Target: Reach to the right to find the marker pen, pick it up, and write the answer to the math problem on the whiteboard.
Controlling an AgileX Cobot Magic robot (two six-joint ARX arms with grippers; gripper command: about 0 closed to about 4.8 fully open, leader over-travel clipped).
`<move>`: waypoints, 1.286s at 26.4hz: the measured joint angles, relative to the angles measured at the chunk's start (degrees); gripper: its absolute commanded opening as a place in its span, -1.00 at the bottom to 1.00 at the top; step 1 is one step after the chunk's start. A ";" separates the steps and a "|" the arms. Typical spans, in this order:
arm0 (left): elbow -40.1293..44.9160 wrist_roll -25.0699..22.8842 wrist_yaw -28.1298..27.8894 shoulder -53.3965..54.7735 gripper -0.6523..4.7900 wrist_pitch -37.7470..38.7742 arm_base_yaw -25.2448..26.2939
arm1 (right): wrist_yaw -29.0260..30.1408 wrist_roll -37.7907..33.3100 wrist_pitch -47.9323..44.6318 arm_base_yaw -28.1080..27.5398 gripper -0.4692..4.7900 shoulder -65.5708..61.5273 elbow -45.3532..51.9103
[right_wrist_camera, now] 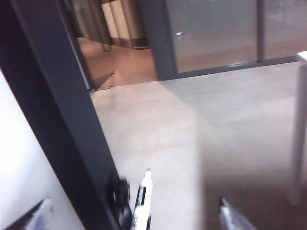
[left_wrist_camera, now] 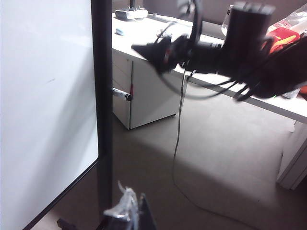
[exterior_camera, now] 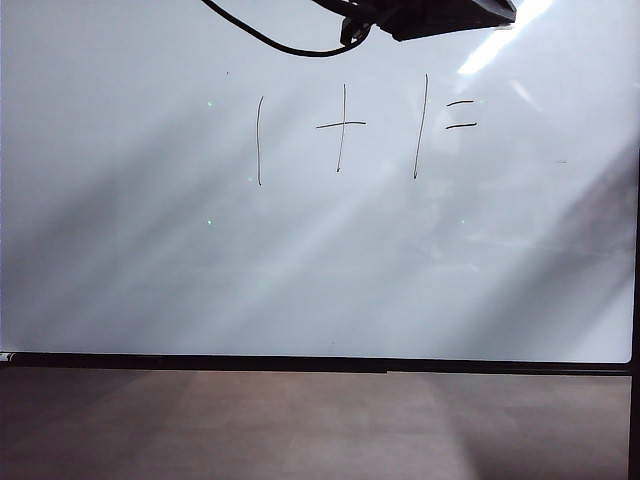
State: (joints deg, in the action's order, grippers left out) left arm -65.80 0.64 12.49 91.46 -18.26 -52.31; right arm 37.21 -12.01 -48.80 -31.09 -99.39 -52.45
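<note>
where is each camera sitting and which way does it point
Exterior view: faces the whiteboard square on, reading the math problem; a dark arm part with cable crosses its top edge.
Left wrist view: beside the board's black frame, looking past it at the desk, the floor and the blurred right arm; the left gripper is a blur.
Right wrist view: at the frame, facing the floor; the marker pen lies between the right gripper's open jaws.
All three show the board.
</note>
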 measured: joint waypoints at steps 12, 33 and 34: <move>0.00 0.02 0.02 0.00 -0.78 0.07 0.00 | 2.99 0.96 -12.37 3.28 0.82 -15.12 -0.04; 0.00 0.00 0.02 0.00 -0.78 0.09 0.00 | -1.60 5.97 -10.01 5.20 0.30 -15.78 -0.04; 0.00 0.00 0.02 0.00 -0.78 0.09 0.00 | -1.60 5.99 -10.01 5.42 0.30 -15.78 -0.04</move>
State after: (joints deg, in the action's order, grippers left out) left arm -65.80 0.64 12.51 91.46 -18.17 -52.31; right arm 35.62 -6.02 -58.81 -25.67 -115.18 -52.49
